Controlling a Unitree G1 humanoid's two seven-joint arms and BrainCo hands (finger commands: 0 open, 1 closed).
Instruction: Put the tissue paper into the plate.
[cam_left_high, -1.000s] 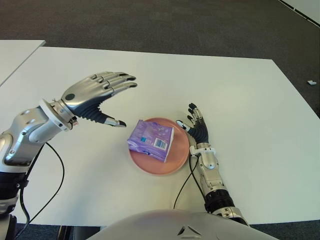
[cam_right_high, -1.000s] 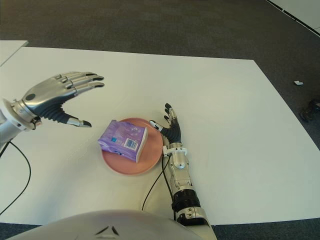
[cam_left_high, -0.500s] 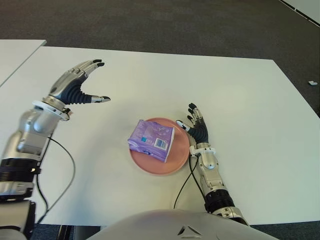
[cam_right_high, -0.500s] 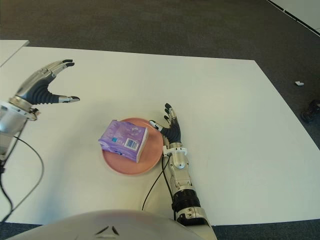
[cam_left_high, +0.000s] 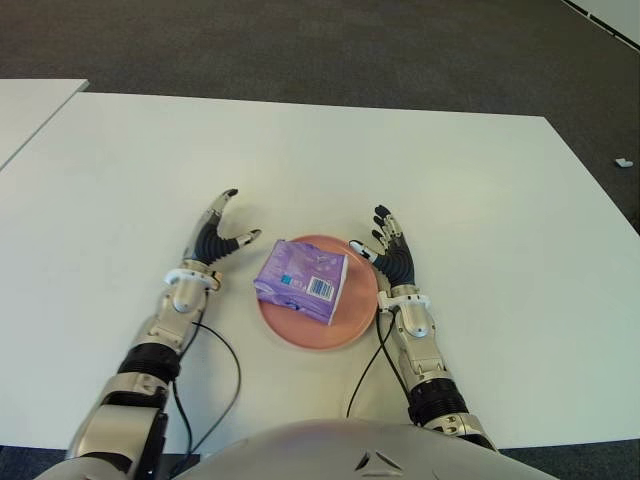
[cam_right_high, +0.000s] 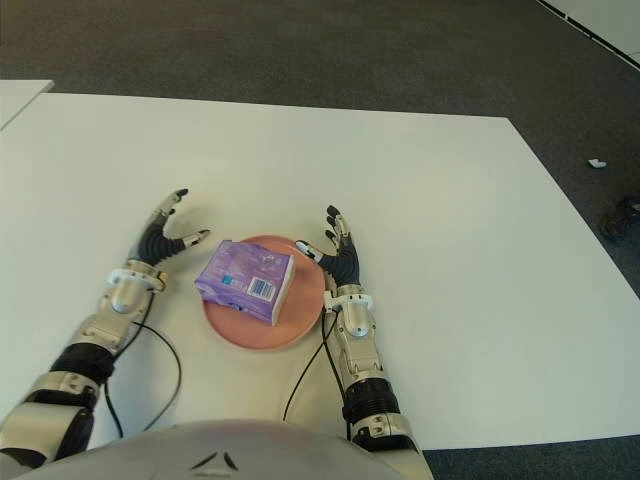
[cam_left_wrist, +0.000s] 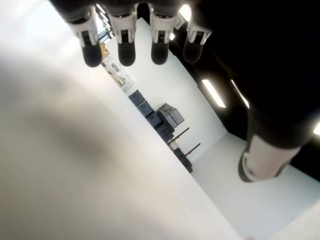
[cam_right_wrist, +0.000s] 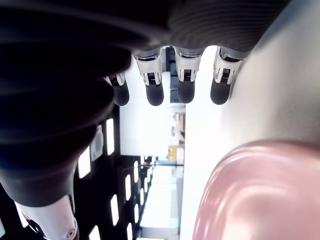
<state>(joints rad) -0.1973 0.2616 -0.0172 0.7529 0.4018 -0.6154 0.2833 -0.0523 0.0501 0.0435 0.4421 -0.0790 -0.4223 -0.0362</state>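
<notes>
A purple pack of tissue paper (cam_left_high: 302, 277) lies on the pink plate (cam_left_high: 318, 335) near the table's front edge. My left hand (cam_left_high: 220, 238) sits low over the table just left of the plate, fingers spread and holding nothing. On the plate's right side my right hand (cam_left_high: 388, 248) shows with fingers straight and nothing in them. The plate's pink rim (cam_right_wrist: 250, 195) appears close by in the right wrist view.
The white table (cam_left_high: 300, 160) stretches wide beyond the plate. Black cables (cam_left_high: 365, 370) run from both wrists toward the front edge. A second white table's corner (cam_left_high: 30, 100) shows at the far left. Dark carpet lies beyond.
My left hand has come down from high at the far left to the table beside the plate. The tissue pack, plate and right hand have not moved.
</notes>
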